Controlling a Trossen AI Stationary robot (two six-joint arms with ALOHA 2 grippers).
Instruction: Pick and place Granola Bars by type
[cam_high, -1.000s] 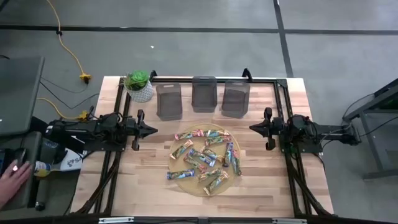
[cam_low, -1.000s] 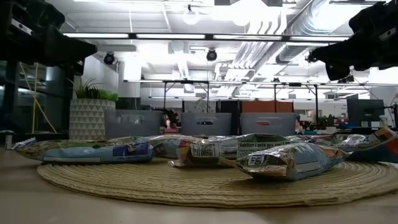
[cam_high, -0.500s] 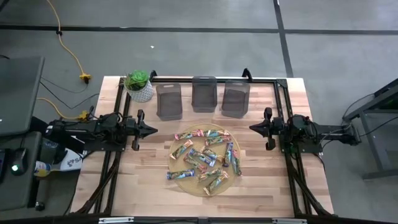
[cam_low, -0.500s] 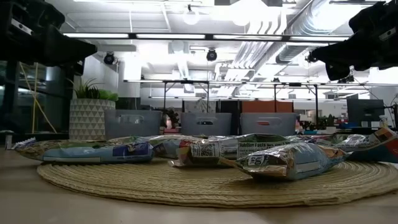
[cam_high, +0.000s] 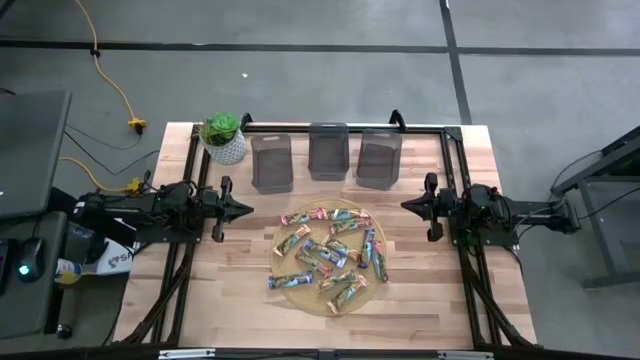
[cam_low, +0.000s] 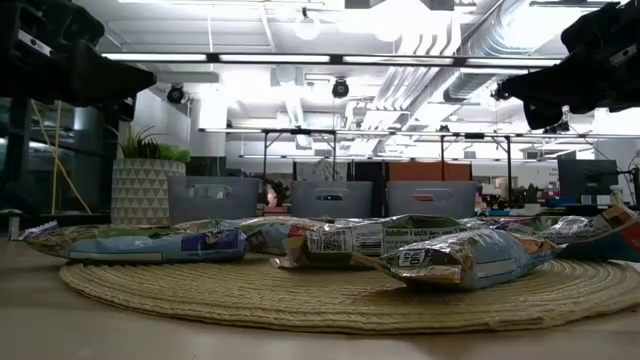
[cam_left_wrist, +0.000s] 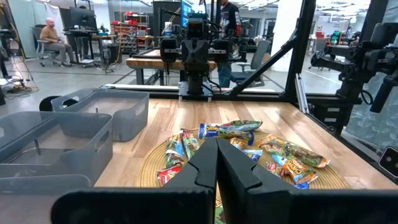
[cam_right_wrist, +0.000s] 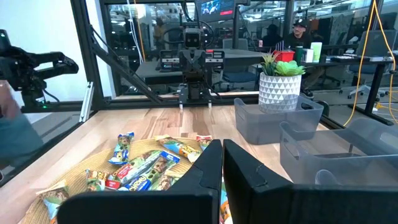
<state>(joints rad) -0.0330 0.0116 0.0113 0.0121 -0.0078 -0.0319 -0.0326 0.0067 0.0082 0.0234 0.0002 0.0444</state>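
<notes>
From above, the Granola Bars (cam_high: 327, 256) are seen heaped on a round woven mat (cam_high: 290, 292), midway between the left gripper (cam_high: 247, 209) and the right gripper (cam_high: 405, 205). The wrist views show the fingers: each pair is pressed together, nothing held. The level view adds that both arms hang well above the bars. Bare wood lies between each fingertip and the mat's rim. Three grey bins (cam_high: 326, 155) and a potted plant (cam_high: 223, 138) line the far edge.

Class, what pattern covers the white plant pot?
White plant pot: raised triangle pattern, clearest in the right wrist view.
</notes>
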